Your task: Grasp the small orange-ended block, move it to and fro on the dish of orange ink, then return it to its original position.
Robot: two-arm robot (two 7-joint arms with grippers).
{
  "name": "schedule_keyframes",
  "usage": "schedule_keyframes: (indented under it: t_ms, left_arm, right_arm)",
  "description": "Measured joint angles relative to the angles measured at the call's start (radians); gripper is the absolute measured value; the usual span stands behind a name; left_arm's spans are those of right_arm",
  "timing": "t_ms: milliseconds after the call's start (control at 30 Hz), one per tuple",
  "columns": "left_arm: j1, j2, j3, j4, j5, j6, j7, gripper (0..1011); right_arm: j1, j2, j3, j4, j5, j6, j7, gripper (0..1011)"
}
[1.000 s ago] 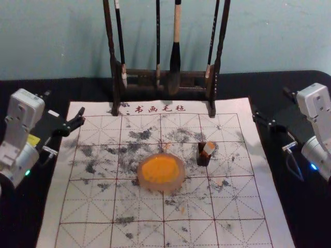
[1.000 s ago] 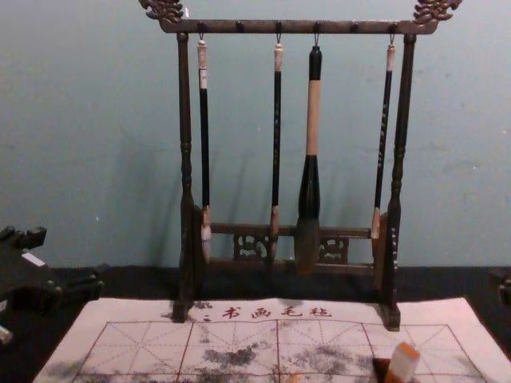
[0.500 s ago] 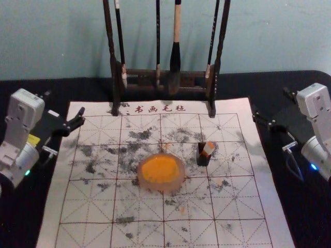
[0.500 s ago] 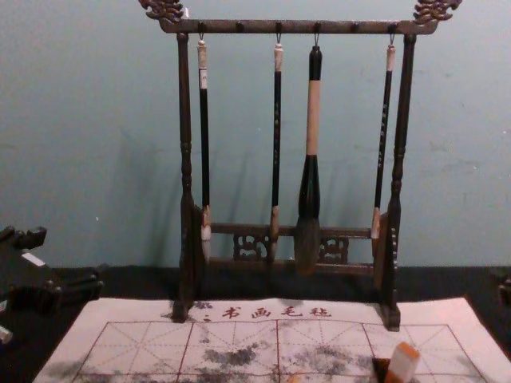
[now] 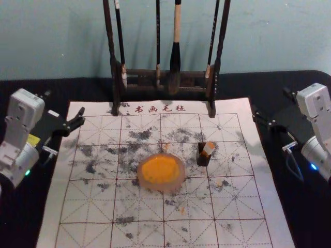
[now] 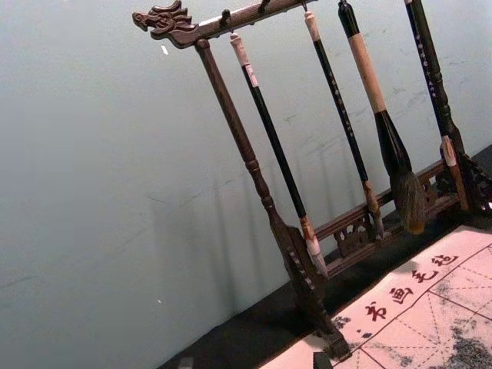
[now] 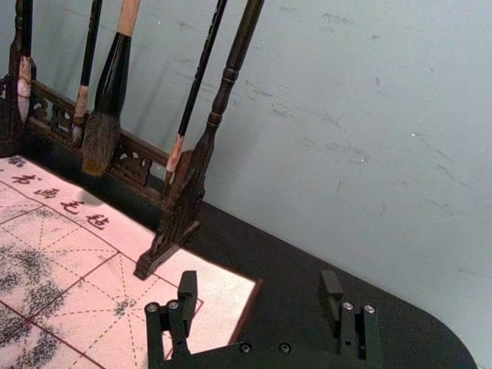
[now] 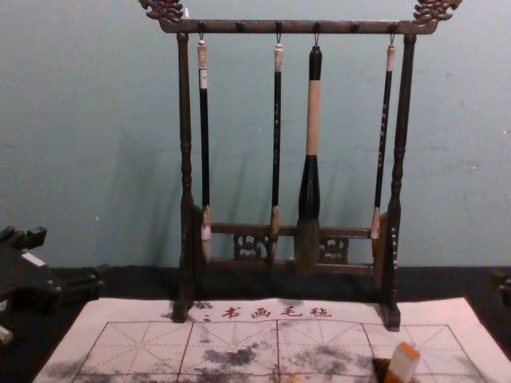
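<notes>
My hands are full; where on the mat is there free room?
Free: the calligraphy mat nearer the robot than the orange ink dish, and right of the orange-ended block. Crowded: between dish and block, and the far edge, with the brush rack.

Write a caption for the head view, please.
Dish of orange ink, tilted block and gridded mat, brush rack behind, left gripper and right gripper at the sides.

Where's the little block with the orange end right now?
In the head view, the orange-ended block leans in the small dark holder, on the robot's right of the orange ink dish.
</notes>
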Motion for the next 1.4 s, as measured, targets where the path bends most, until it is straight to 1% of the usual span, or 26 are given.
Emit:
schedule_keyframes:
  t_ms: [1133, 1233, 1267, 1367, 1400]
  left_arm:
    - [0.000, 0.000, 0.000, 0.000, 0.000, 0.000, 0.000, 1001]
    - [0.000, 0.000, 0.000, 0.000, 0.000, 0.000, 0.000, 1001]
    - [0.000, 0.000, 0.000, 0.000, 0.000, 0.000, 0.000, 1001]
    - [0.000, 0.000, 0.000, 0.000, 0.000, 0.000, 0.000, 1001]
    - [0.000, 0.000, 0.000, 0.000, 0.000, 0.000, 0.000, 1001]
  right_arm:
    - [-0.001, 0.000, 0.001, 0.000, 0.000, 0.000, 0.001, 1002]
    - [-0.015, 0.004, 0.010, -0.015, 0.009, 0.006, 0.023, 1002]
    - [-0.026, 0.009, 0.016, -0.027, 0.022, 0.014, 0.041, 1002]
    - [-0.056, 0.025, 0.026, -0.060, 0.042, 0.033, 0.073, 1002]
    - [-0.056, 0.025, 0.026, -0.060, 0.042, 0.033, 0.073, 1002]
